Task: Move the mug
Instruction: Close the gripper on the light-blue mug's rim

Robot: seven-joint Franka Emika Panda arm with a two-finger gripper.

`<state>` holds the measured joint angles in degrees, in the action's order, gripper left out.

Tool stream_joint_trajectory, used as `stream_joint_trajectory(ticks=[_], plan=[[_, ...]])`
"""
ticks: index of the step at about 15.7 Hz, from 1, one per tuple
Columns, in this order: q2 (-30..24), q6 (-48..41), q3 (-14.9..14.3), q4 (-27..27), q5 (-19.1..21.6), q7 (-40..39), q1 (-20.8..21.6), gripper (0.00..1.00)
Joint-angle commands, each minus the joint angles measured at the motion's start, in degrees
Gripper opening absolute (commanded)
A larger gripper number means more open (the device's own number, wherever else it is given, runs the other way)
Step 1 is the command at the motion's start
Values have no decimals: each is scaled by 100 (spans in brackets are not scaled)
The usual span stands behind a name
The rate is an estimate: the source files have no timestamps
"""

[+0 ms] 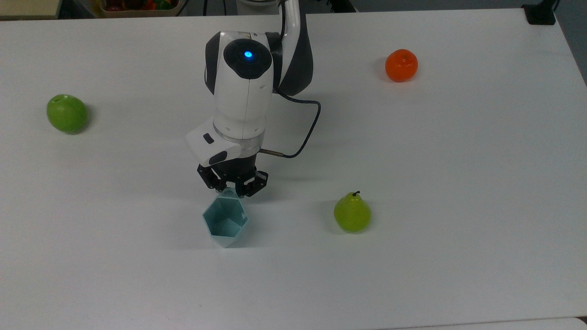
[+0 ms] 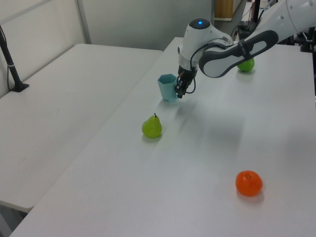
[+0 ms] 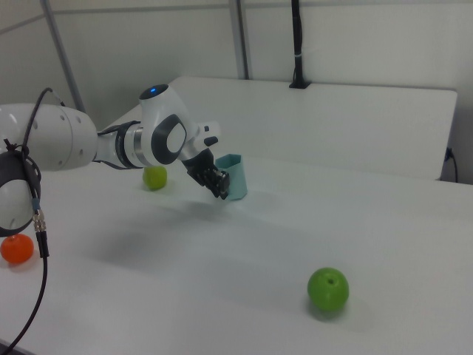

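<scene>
Mug (image 1: 225, 221) sits mid-desk (image 1: 458, 183) nearer the top view's bottom edge, gripper (image 1: 232, 189) w/ fingers closed on its tab handle, pear (image 1: 351, 212) to the top view's right, apple (image 1: 67, 113) nr left edge, orange (image 1: 401, 65) toward top-right corner.

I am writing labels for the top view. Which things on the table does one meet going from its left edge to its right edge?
Green apple → mug, held at its handle by the gripper → pear → orange.
</scene>
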<state>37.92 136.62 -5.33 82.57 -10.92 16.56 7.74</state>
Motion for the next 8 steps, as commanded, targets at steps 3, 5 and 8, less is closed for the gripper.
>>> stream_joint_trajectory(ticks=[3, 5, 8], plan=[[49, 84, -83, -57, -139, 111, 53, 0], [22, 84, -83, -57, -121, 102, 35, 0], [-92, 84, -74, -57, -34, 110, -61, 0]])
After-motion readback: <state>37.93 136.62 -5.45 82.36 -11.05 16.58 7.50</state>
